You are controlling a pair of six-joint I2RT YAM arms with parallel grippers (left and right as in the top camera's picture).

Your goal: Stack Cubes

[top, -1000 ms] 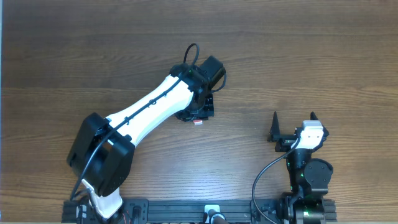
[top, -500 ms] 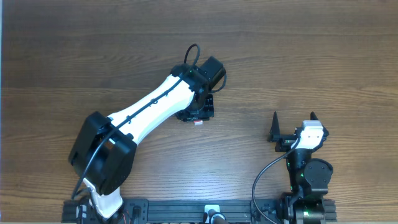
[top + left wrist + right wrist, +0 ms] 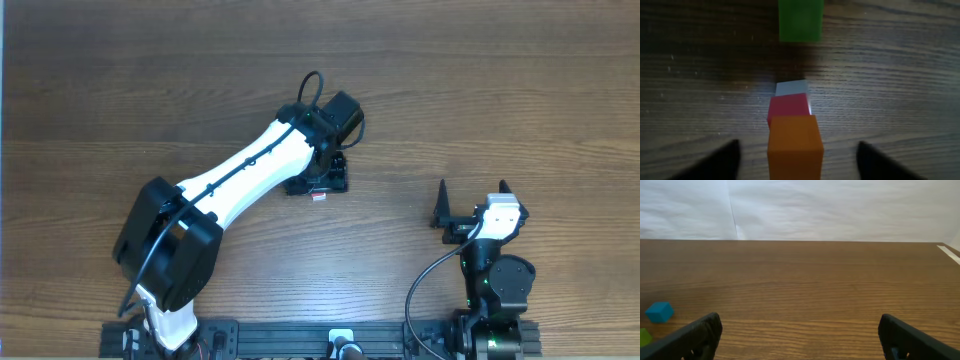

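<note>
Left wrist view, stack: orange cube (image 3: 795,145) is nearest the camera, with red cube (image 3: 787,106) showing past its edge and white cube (image 3: 791,88) past that. I read this as a three-high column seen from above at a slant, white at the base. A row lying on the table cannot be fully ruled out.
Left gripper (image 3: 320,180): released and holding nothing. Its fingers (image 3: 720,161) are spread wide on either side of the orange cube, apart from it.
Why so: the jaws stand clear of the cube's faces, so the column bears itself. I judge that orange has been placed and the gap is kept wide so a retreat does not drag it.
Alignment: red sits slightly off to one side under orange, a possible lean risk.
Green cube (image 3: 800,20): on the table (image 3: 830,280) beyond the stack, apart from it. Probably the next pick.
Blue cube (image 3: 660,311): on the table, near the green one and well apart from the right gripper.
Right gripper (image 3: 800,322): open and empty, near its own base, well clear of the stack.
In the way: nothing lies between the green cube and the stack. The column itself is the thing to avoid knocking.
</note>
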